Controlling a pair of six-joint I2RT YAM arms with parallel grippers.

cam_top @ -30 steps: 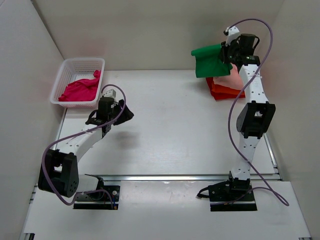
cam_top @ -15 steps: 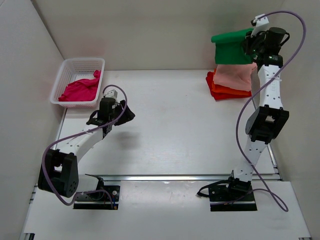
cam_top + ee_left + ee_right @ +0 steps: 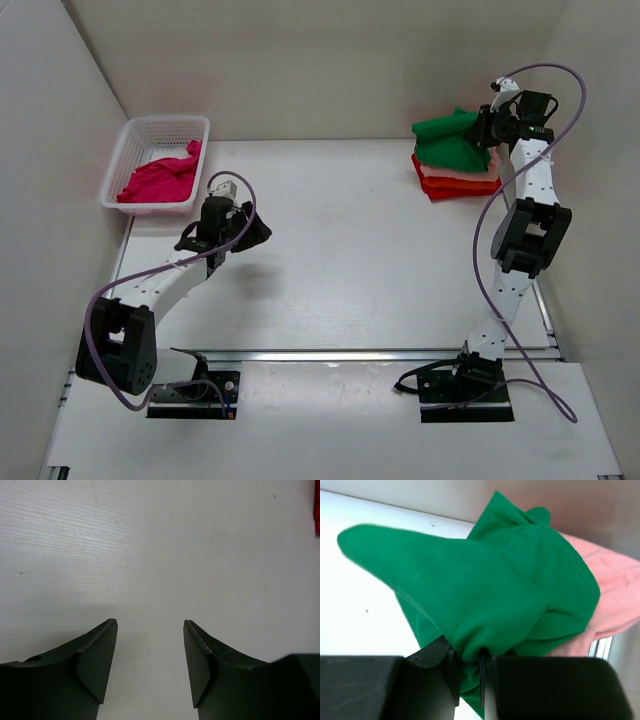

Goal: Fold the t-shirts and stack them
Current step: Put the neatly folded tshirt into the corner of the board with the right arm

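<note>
My right gripper (image 3: 484, 130) is shut on the bright green t-shirt (image 3: 449, 141), which rests bunched on the stack at the back right. In the right wrist view the green t-shirt (image 3: 485, 585) fills the middle of the frame, pinched between the jaws of the right gripper (image 3: 470, 662). Under it lie a salmon pink t-shirt (image 3: 494, 160) (image 3: 615, 595) and an orange-red one (image 3: 455, 183). A magenta t-shirt (image 3: 160, 177) lies crumpled in the white basket (image 3: 135, 135). My left gripper (image 3: 252, 232) (image 3: 150, 662) hangs open over bare table, holding nothing.
The white lattice basket stands at the back left against the side wall. The back wall rises close behind the stack, and the right wall is close beside it. A metal rail (image 3: 340, 354) runs along the table's near edge.
My right gripper has come down from high above the stack, carrying the green t-shirt onto the salmon pink one. The left arm has barely moved.
</note>
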